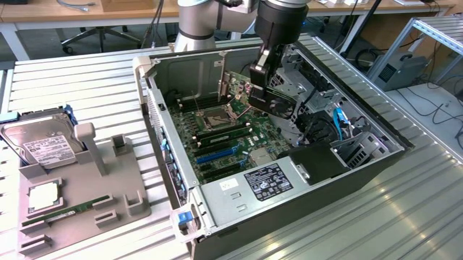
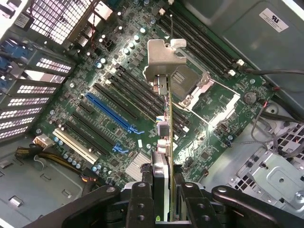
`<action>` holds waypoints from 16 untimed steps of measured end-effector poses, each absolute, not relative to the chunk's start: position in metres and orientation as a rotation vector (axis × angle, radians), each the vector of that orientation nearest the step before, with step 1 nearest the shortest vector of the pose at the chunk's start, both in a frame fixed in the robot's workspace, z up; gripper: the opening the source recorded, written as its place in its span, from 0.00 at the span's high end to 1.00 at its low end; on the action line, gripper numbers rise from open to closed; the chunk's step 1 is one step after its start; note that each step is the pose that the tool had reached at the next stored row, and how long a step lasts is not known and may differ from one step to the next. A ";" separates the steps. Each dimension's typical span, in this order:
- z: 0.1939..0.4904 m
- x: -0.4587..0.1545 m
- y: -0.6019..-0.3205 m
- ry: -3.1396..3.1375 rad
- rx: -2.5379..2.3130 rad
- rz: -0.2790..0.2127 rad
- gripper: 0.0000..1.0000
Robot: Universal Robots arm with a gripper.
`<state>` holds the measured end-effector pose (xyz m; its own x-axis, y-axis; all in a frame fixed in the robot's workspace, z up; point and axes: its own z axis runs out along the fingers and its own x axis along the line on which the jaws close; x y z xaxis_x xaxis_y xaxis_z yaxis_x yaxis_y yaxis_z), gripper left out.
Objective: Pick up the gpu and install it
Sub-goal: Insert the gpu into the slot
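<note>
My gripper (image 1: 265, 73) reaches down into the open computer case (image 1: 166, 157) and is shut on the gpu (image 1: 250, 89). The card hangs upright above the motherboard (image 1: 239, 135), near the case's back end, with its silvery bracket (image 1: 223, 78) toward the rear wall. In the wrist view I see the gpu (image 2: 164, 128) edge-on between my gripper (image 2: 166, 192) fingers, its bracket (image 2: 164, 59) at the far end. It hovers over the black expansion slots, beside the blue slot (image 2: 111, 111) and the CPU socket (image 2: 190, 85). The card's lower edge looks clear of the slots.
A grey parts holder (image 1: 79, 200) lies at the exterior view's left, carrying a silver hard drive (image 1: 43, 143), a CPU (image 1: 43, 196) and a green memory stick (image 1: 65, 211). Inside the case are a power supply (image 1: 268, 181), drive cages (image 1: 304, 81) and loose cables (image 1: 336, 122).
</note>
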<state>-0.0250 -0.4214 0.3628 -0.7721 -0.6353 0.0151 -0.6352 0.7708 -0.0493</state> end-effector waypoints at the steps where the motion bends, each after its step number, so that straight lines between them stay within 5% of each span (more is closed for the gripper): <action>1: 0.363 -0.025 -0.421 2.952 -1.064 -0.081 0.73; 16: 0.363 -0.025 -0.421 2.920 -1.146 -0.081 0.73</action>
<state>-0.0250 -0.4215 0.3627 -0.7331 -0.6799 0.0152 -0.6797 0.7318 -0.0494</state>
